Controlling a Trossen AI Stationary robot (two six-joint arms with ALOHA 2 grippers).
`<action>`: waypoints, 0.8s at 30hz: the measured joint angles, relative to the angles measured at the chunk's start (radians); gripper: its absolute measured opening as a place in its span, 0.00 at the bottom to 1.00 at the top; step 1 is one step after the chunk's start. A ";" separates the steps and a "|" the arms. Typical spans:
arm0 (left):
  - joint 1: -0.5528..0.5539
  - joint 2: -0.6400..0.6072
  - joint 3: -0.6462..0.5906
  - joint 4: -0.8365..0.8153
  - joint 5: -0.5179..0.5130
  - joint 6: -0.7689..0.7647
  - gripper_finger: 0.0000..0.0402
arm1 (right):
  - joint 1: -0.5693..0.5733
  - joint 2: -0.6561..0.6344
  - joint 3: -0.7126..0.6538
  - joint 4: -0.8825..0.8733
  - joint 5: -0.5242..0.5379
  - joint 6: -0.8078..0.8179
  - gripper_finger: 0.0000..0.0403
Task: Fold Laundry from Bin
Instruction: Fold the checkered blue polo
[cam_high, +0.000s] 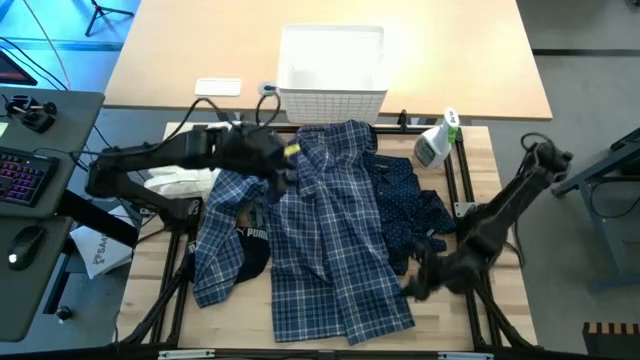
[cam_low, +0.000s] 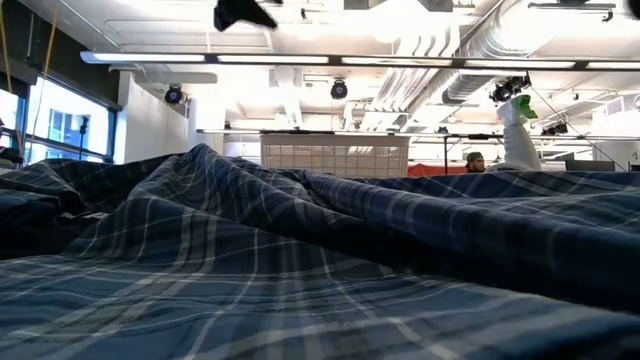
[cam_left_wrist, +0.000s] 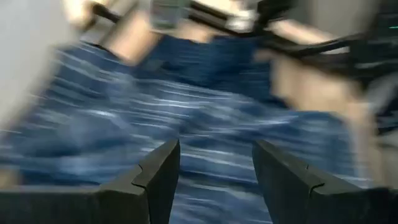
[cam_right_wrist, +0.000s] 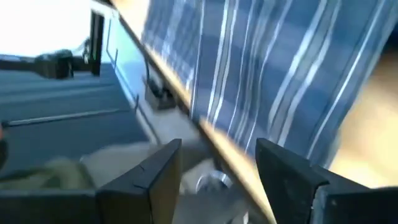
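Observation:
The blue-white plaid shirt (cam_high: 320, 230) lies spread over the middle of the table and fills the foreground of the low view (cam_low: 300, 260). A navy dotted shirt lies to its right, partly under it. A black piece with Puma lettering (cam_high: 250, 245) shows at its left, and a white cloth (cam_high: 185, 182) lies at the table's left edge. The white bin (cam_high: 332, 70) stands beyond the far edge. My left gripper (cam_left_wrist: 216, 149) hangs open above the shirt's far left part (cam_high: 285, 170). My right gripper (cam_right_wrist: 219, 146) is open off the shirt's near right corner (cam_high: 410, 287).
A spray bottle (cam_high: 437, 140) stands at the far right corner, upright in the low view (cam_low: 518, 135). Black rails (cam_high: 466, 185) frame the table top. A keyboard (cam_high: 25, 175) and a mouse (cam_high: 22, 245) lie on a side desk to the left. A person (cam_low: 475, 160) shows far behind.

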 joint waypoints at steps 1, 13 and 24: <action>-0.033 0.000 0.009 -0.008 0.006 -0.045 0.47 | -0.038 -0.027 -0.012 -0.015 -0.007 -0.053 0.48; -0.319 0.157 0.095 -0.521 -0.011 -0.810 0.35 | -0.439 -0.210 -0.157 -0.060 -0.169 -0.671 0.47; -0.637 0.216 0.080 -0.801 0.142 -1.459 0.31 | -0.480 -0.206 -0.178 -0.061 -0.270 -0.915 0.47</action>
